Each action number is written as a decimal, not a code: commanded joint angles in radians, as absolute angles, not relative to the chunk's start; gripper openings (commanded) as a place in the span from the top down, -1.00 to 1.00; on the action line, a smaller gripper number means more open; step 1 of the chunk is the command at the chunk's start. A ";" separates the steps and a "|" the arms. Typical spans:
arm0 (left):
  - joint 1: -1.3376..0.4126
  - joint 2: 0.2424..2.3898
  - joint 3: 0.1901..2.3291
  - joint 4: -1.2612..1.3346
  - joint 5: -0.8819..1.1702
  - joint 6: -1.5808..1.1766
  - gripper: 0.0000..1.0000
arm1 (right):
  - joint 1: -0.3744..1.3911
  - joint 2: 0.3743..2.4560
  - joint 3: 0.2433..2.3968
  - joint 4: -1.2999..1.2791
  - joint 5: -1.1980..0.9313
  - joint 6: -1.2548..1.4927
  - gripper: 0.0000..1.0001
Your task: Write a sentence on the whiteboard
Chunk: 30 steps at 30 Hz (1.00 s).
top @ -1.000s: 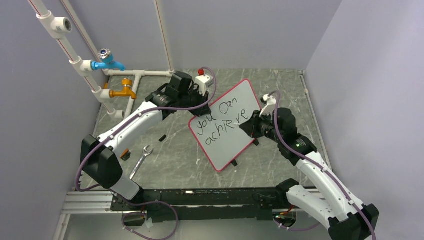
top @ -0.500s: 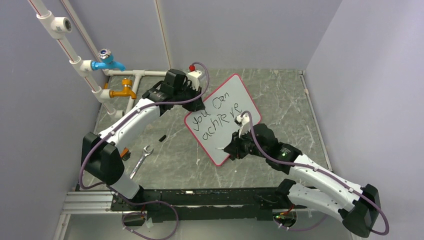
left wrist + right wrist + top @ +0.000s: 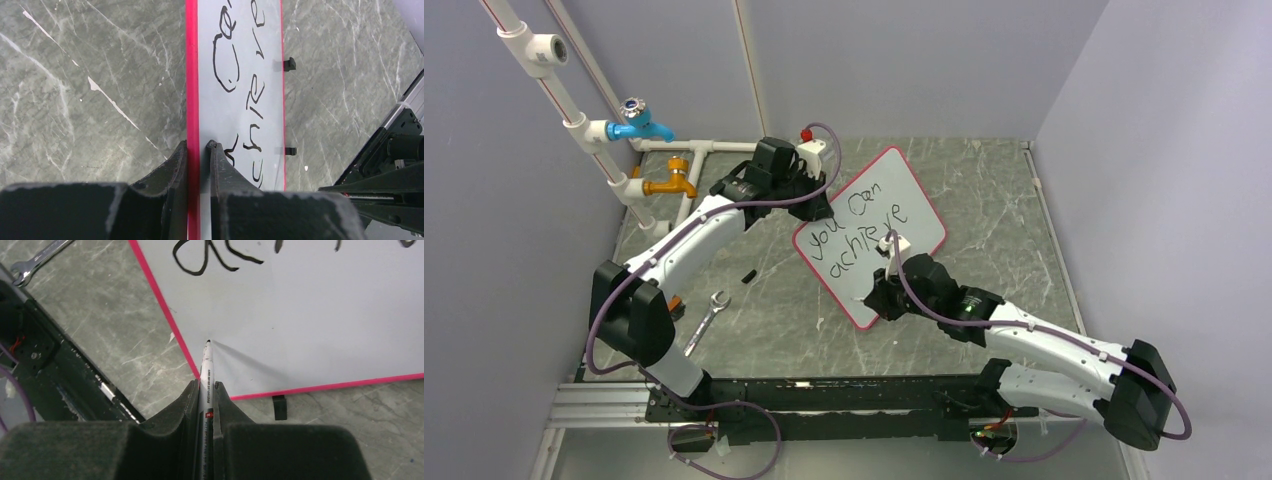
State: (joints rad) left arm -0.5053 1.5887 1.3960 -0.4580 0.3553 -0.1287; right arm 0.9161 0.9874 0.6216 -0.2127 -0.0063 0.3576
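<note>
Left hand (image 3: pixel 197 147) clamped on whiteboard (image 3: pixel 270 115) rim; right hand (image 3: pixel 206 386) gripping marker (image 3: pixel 206 362), tip at whiteboard's bottom corner, centre frame. Likely risk: excess pressure tilting whiteboard, tip skidding off edge.

Wrench (image 3: pixel 705 323) on table (image 3: pixel 989 190), left of whiteboard (image 3: pixel 918 226)

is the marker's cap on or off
Off: the marker in the right pincer shows a bare dark tip against the whiteboard, on its blank lower area.
</note>
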 commanded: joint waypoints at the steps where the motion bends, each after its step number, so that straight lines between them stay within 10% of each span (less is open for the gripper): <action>1: -0.487 1.599 1.409 -0.426 0.245 -0.061 1.00 | 0.922 0.990 0.643 -0.148 0.081 0.356 1.00; 30: -0.487 1.596 1.416 -0.430 0.271 -0.061 1.00 | 0.925 1.016 0.619 -0.245 0.095 0.395 1.00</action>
